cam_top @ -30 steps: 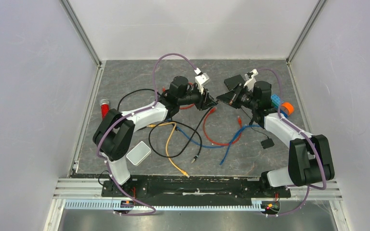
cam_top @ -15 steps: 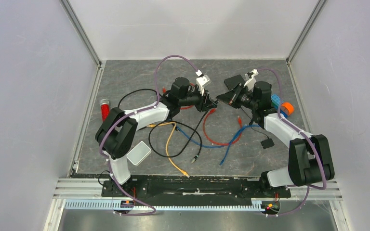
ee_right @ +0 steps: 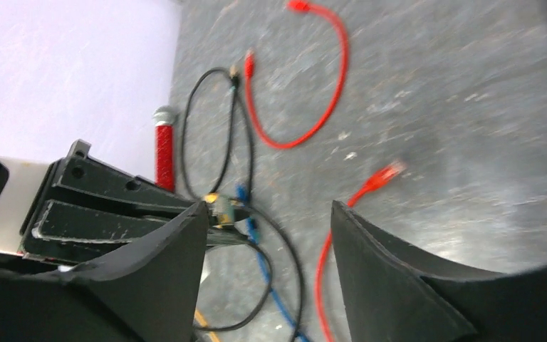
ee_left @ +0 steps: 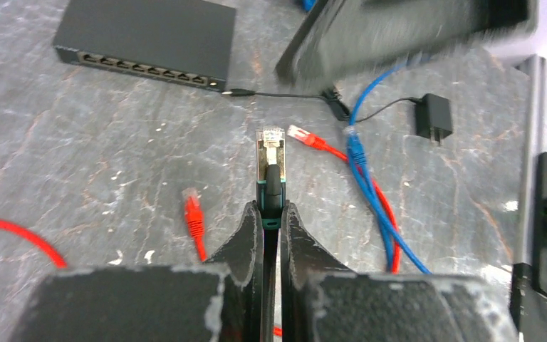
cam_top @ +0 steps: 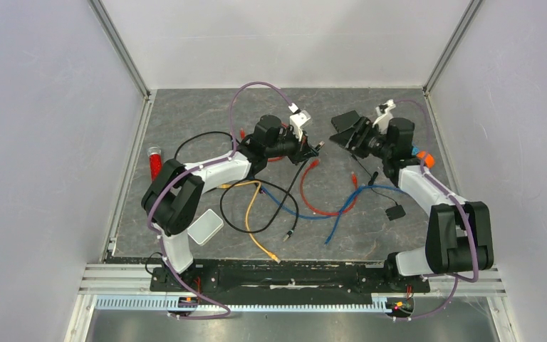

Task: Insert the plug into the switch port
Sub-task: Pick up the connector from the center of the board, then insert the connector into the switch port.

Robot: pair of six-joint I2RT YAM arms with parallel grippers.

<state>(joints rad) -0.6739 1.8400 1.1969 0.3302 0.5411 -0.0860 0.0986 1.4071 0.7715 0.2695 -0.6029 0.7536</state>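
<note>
The black cable's plug [ee_left: 271,146], clear-tipped with a teal boot, sticks out forward from my left gripper [ee_left: 271,211], which is shut on the boot. In the top view the plug [cam_top: 320,145] hangs above the mat at my left gripper [cam_top: 314,149]. The switch [ee_left: 146,39], a flat black box with a row of ports along its front, lies on the mat ahead and to the right of the plug. It shows in the top view as the switch [cam_top: 342,120]. My right gripper [cam_top: 356,140] is open and empty next to it; its wrist view shows the plug [ee_right: 222,209] just off its left finger.
Red cable [cam_top: 324,206], blue cable [cam_top: 342,214], yellow cable [cam_top: 253,214] and black cable loops cross the mat's middle. A black power adapter [cam_top: 395,212] lies at the right, a white box [cam_top: 205,226] at front left, a red cylinder [cam_top: 155,158] by the left wall.
My left gripper has closed onto the plug's boot. My right gripper has opened, let go and drawn back to the right, away from the plug.
</note>
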